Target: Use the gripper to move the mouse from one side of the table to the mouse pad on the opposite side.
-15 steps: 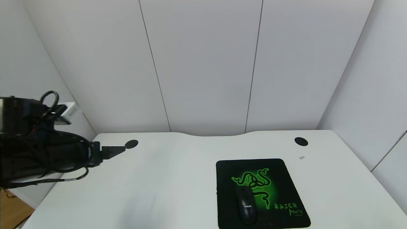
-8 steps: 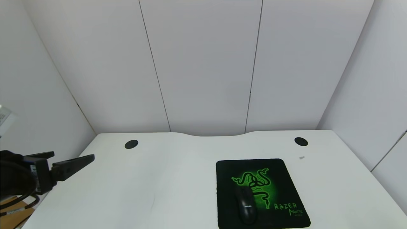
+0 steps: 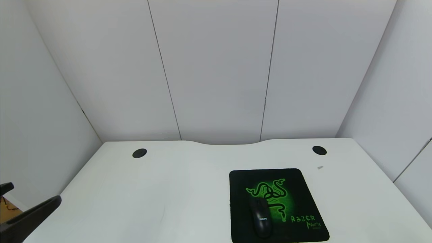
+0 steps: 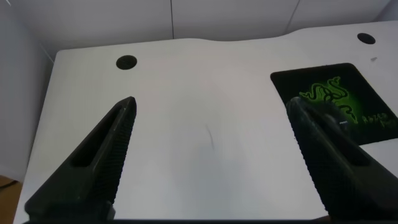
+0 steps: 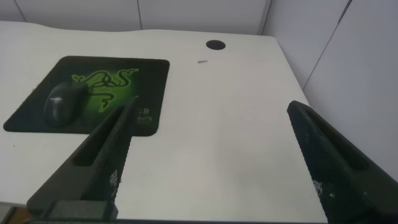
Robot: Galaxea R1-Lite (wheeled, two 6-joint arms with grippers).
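Note:
The black mouse point(image 3: 260, 219) lies on the black mouse pad point(image 3: 241, 184) with the green snake logo, at the front right of the white table point(image 3: 168, 189). It also shows in the right wrist view point(image 5: 65, 102) on the pad point(image 5: 152, 71). My left gripper point(image 3: 33, 193) is open and empty at the table's front left edge, far from the mouse; its wrist view point(image 4: 211, 104) looks over bare table toward the pad point(image 4: 348, 78). My right gripper point(image 5: 212, 107) is open and empty above the table's right side, out of the head view.
Two round black grommets sit near the rear edge, one at the left point(image 3: 139, 153) and one at the right point(image 3: 319, 150). A small grey speck point(image 3: 320, 167) lies behind the pad. White walls close in the table at the back and both sides.
My left gripper has drawn back and up from near the left grommet to the frame's lower left corner. The mouse stays on the pad.

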